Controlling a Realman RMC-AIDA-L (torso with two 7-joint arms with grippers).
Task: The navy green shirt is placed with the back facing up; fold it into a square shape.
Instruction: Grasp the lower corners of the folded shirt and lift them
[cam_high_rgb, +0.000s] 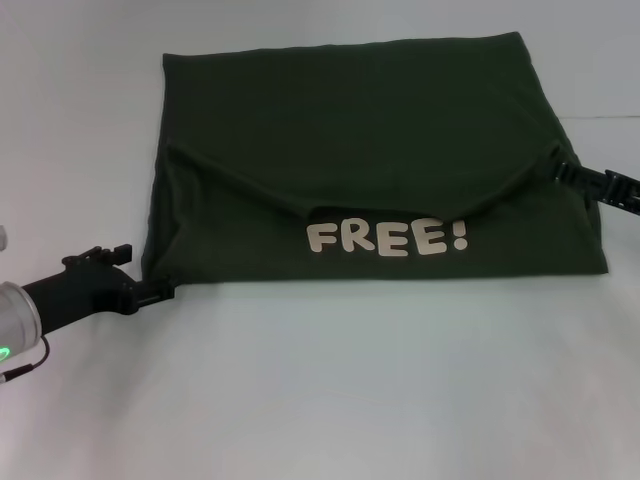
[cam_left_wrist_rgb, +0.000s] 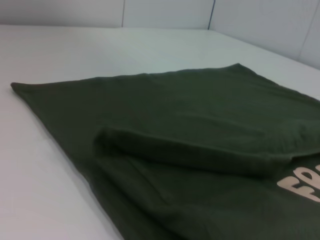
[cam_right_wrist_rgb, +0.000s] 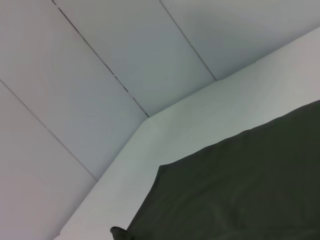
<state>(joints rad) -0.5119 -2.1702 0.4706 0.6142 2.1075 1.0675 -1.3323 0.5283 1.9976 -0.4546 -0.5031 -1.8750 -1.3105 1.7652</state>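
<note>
The navy green shirt (cam_high_rgb: 350, 120) lies spread across the far half of the white table (cam_high_rgb: 340, 400). It is folded over on itself, so a flap with cream "FREE!" lettering (cam_high_rgb: 385, 238) faces up along its near side. The fold's edge sags in a shallow V across the middle. My left gripper (cam_high_rgb: 165, 293) is at the shirt's near-left corner, open. My right gripper (cam_high_rgb: 556, 168) is at the right end of the fold, partly open at the cloth there. The left wrist view shows the shirt (cam_left_wrist_rgb: 190, 115) with part of the lettering (cam_left_wrist_rgb: 300, 187). The right wrist view shows only a corner of the shirt (cam_right_wrist_rgb: 250, 190).
Bare white tabletop runs in front of the shirt and to its left. Pale wall panels (cam_right_wrist_rgb: 100, 75) stand behind the table's far edge.
</note>
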